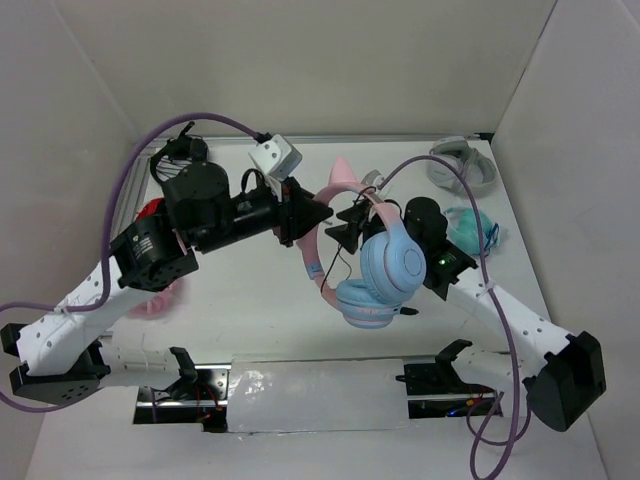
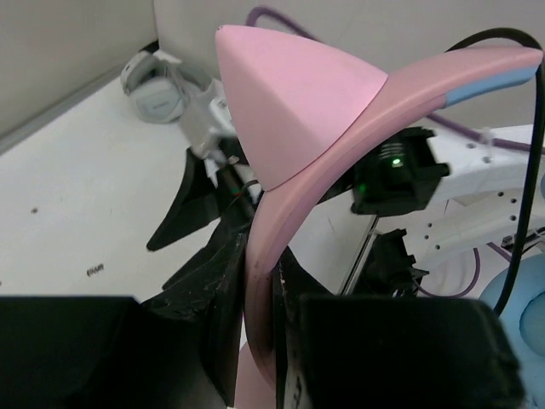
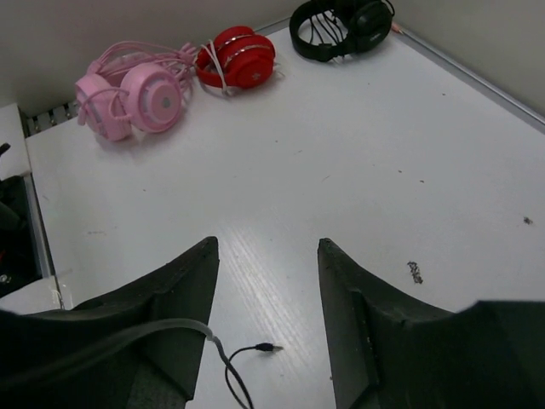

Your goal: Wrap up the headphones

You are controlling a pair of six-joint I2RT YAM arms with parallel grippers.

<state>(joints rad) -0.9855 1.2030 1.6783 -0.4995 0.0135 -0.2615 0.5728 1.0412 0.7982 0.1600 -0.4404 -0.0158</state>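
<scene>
Headphones [image 1: 390,262] with a pink headband and light-blue cups are shown at mid-worktop [image 1: 250,295], between the two arms. The headband is clamped in the left pincer [image 2: 258,294], just below one cat ear [image 2: 289,94]; its lower run is cut off by the frame edge in the left wrist view. Whether the cups rest on the worktop cannot be told from overhead. The right pincer [image 3: 268,247] is seen with fingers apart and nothing between them. A thin black cable [image 3: 247,349] passes over the finger at the left of that view, and its plug [image 3: 269,347] lies on the worktop. Teal headphones [image 1: 478,230] at the right are partly hidden by the right arm, with grey-white headphones [image 1: 462,163] beyond them. Red headphones [image 3: 238,60] and pink headphones [image 3: 128,98] at the left are largely covered by the left arm from overhead.
</scene>
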